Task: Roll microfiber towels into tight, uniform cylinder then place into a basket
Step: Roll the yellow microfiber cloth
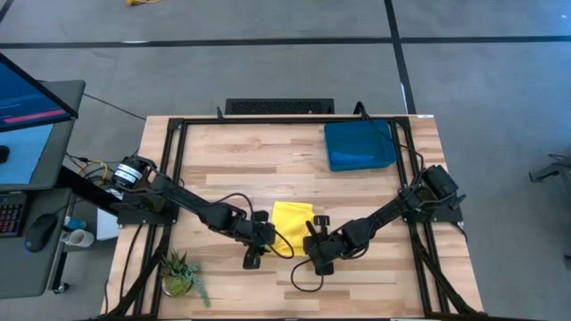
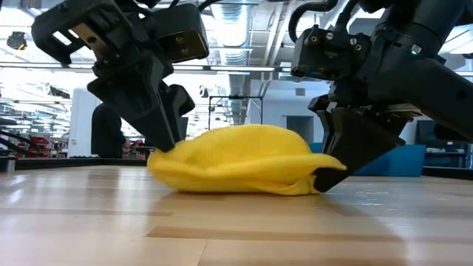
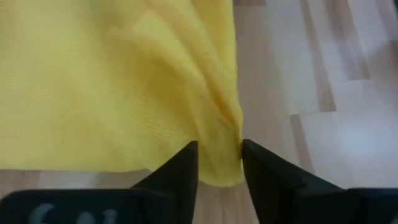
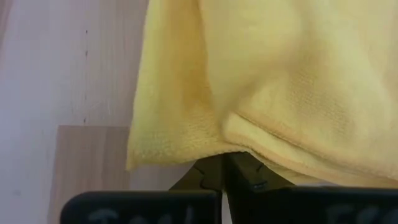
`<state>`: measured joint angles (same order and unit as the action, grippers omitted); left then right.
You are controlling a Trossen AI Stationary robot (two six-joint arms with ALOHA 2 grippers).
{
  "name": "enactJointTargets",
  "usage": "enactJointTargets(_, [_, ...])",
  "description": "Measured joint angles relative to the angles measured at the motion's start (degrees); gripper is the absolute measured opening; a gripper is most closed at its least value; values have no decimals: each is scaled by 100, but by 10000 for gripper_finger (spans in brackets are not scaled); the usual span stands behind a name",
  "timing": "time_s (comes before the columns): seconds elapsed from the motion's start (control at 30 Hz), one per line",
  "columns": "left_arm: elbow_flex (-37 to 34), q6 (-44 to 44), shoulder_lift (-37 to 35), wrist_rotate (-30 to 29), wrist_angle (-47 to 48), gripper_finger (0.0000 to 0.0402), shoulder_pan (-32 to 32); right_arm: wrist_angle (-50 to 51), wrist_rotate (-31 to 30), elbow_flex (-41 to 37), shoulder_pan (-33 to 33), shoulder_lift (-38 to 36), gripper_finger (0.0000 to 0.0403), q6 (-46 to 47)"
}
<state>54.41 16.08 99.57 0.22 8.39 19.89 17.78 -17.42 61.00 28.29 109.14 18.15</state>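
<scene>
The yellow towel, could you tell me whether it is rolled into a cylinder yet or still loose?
Still loose: the yellow towel lies on the table as a bunched, folded mound, not a tight cylinder.

2 dark jointed arms (image 1: 205, 212), black cables

1. The counter (image 1: 223, 152) is bare wood across the upper left and middle of the high view; a claw could pass there freely.
2. The basket (image 1: 359, 145) blocks the upper right corner.
3. The yellow towel (image 1: 291, 225) lies heaped at lower centre, hemmed in by the left claw (image 1: 268, 234) on its left edge and the right claw (image 1: 314, 239) on its right edge.
4. Both dark arms slant across the lower half, closing off the routes in from either side.
5. A small plant (image 1: 181, 272) stands at the lower left corner.
6. A bare strip stays open along the bottom edge, right of centre.
</scene>
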Motion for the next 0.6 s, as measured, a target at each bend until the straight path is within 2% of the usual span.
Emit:
enactJointTargets(0.17, [180,-93,-52,392,117,142,-31,2,60,2,0,-5,26,-8])
enactJointTargets(0.3, [367,-345,-269,90,524,146,-27,22,130,6,0,-8,24,-9])
enactJointTargets(0.4, [356,-385,-348,-256,408,146,-59,13,133,8,0,-8,23,-9])
enactJointTargets(0.5, [356,-385,-185,-254,177,147,-110,11,180,10,2,-8,27,-4])
enactJointTargets(0.6, [343,-401,148,-6,-65,147,-162,9,405,11,0,-9,40,4])
